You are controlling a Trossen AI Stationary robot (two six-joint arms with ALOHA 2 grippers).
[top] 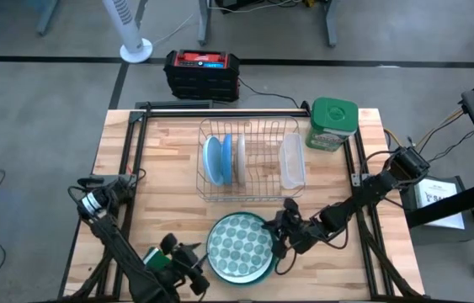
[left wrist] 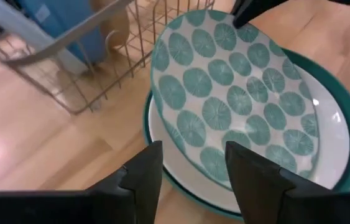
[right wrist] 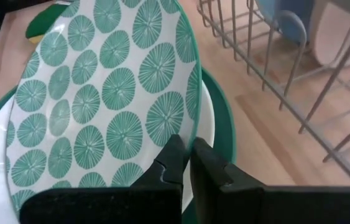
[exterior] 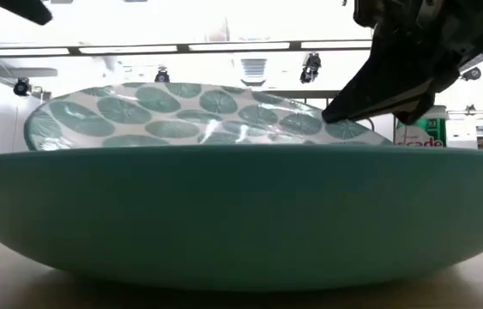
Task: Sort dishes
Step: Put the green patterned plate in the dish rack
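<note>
A white plate patterned with teal discs (top: pixel 238 242) lies tilted inside a larger white plate with a teal rim and back (top: pixel 247 280) near the table's front edge. Its right rim is raised and its left side rests in the larger plate (left wrist: pixel 333 121). My right gripper (top: pixel 280 236) is shut on that raised rim. My left gripper (top: pixel 193 271) hovers open at the plates' left side, and its fingers (left wrist: pixel 142 177) touch nothing. Light blue plates (top: pixel 216 158) and white plates (top: pixel 240 156) stand on edge in the wire rack (top: pixel 252 195). My right gripper pinches the patterned plate's raised right rim (right wrist: pixel 194 127) between its two fingers, one on the patterned face and one behind. The fingers come slanting down from the table's right. The plate tilts up on this side (exterior: pixel 331 120), with its opposite side down in the larger plate.
A clear container (top: pixel 292 162) stands in the rack's right end. A green-lidded container (top: pixel 332 123) sits at the far right corner. A green sponge (right wrist: pixel 43 22) lies left of the plates. Bare wood shows left and right of the rack.
</note>
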